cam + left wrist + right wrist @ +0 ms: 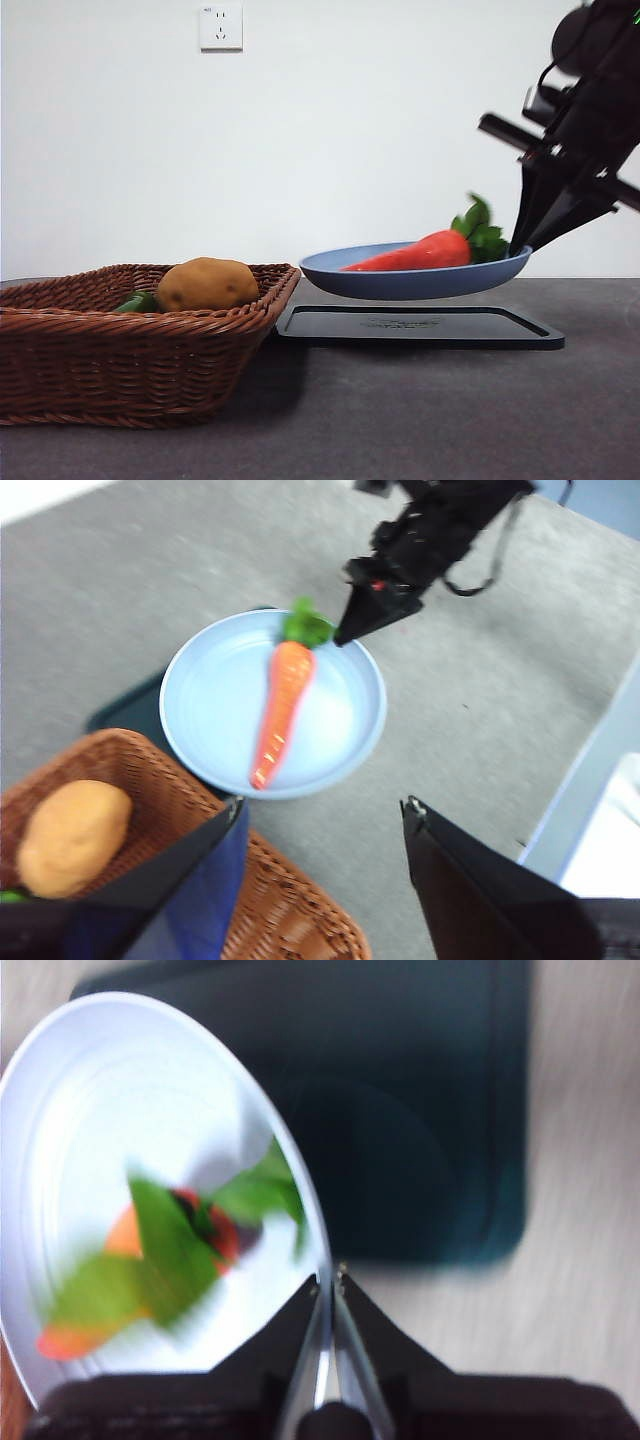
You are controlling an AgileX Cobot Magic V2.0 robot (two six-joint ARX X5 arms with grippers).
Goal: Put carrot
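Observation:
The red-orange carrot (420, 252) with green leaves lies in a light blue plate (400, 283). My right gripper (520, 245) is shut on the plate's rim and holds the plate in the air above the dark tray (420, 327). The left wrist view shows the carrot (283, 705) in the plate (340, 730) with the right gripper (345, 635) at the rim by the leaves. The right wrist view shows the rim (300, 1220) pinched between the fingers of my right gripper (327, 1282), and the blurred carrot (160, 1250) in the plate. My left gripper (320, 815) is open and empty, above the basket's corner.
A brown wicker basket (60, 340) stands at the left with a tan potato (207, 284) and a small green vegetable (135, 302) inside. The basket's right edge lies next to the tray. A wall socket (221, 27) is on the back wall.

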